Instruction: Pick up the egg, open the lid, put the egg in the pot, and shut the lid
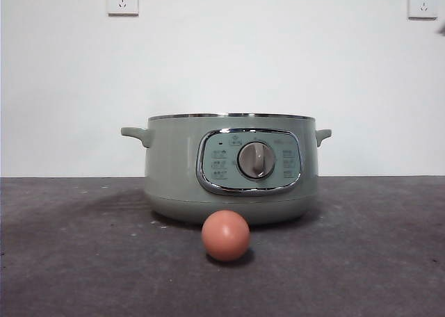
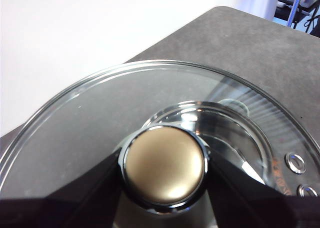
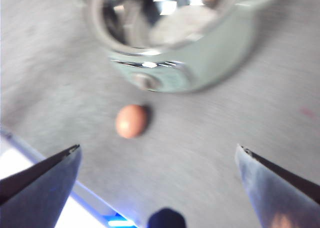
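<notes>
Pot (image 1: pixel 231 169) sits open on bench (image 1: pixel 76 261), below right tool (image 3: pixel 157 160), whose jaws gape wide; lid (image 2: pixel 100 118) hangs aloft, knob clenched by left tool (image 2: pixel 165 170); egg (image 1: pixel 225 236) lies just before pot.

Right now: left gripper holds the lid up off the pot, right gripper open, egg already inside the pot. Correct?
Not quite. The egg lies on the table in front of the pot, as the front view shows. The left gripper does hold the lid lifted, and the right gripper is open.
</notes>
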`<action>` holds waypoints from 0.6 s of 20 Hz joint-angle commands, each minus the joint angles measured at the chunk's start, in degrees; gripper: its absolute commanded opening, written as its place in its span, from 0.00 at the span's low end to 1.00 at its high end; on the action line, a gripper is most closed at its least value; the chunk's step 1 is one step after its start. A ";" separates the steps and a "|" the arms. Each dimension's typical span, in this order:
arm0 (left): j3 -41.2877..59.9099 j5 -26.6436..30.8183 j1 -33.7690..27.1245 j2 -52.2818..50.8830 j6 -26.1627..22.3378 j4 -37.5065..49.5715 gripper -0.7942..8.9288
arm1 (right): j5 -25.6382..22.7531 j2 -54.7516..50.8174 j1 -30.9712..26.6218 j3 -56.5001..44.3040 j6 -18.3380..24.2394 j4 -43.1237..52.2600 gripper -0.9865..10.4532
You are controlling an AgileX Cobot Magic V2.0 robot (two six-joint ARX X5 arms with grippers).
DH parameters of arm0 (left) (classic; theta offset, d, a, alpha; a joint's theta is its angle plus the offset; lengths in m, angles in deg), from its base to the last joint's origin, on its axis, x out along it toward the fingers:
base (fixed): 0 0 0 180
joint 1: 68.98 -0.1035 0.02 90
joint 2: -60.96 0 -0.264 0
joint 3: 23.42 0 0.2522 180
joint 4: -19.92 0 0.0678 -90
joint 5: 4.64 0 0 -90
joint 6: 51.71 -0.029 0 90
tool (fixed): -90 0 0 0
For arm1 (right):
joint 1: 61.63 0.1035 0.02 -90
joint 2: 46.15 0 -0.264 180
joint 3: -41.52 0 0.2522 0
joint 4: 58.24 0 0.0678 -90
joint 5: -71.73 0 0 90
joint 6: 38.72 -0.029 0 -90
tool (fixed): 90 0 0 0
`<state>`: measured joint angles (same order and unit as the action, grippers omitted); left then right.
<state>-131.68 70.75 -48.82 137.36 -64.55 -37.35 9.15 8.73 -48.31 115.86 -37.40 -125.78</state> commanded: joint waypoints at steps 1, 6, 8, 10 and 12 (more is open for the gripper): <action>-1.11 -0.63 -1.07 -3.69 0.39 -0.72 0.08 | -4.15 2.21 6.14 0.02 -4.81 3.85 0.57; -0.59 -0.33 -2.67 -11.30 0.42 -6.36 0.08 | -16.48 6.62 21.29 -1.20 -13.20 12.57 0.57; -0.48 -0.31 -3.50 -14.40 0.39 -8.46 0.08 | -21.20 8.20 27.58 -3.39 -17.79 18.80 0.57; -0.39 -0.24 -4.55 -17.53 0.35 -11.10 0.08 | -26.43 10.23 32.92 -5.57 -22.34 22.05 0.57; 0.26 -0.15 -5.22 -20.63 0.37 -12.55 0.08 | -29.55 12.96 37.20 -7.93 -25.42 25.64 0.57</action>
<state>-131.09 71.07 -53.89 117.38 -64.53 -52.49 -20.07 21.45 -11.28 108.54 -59.73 -100.46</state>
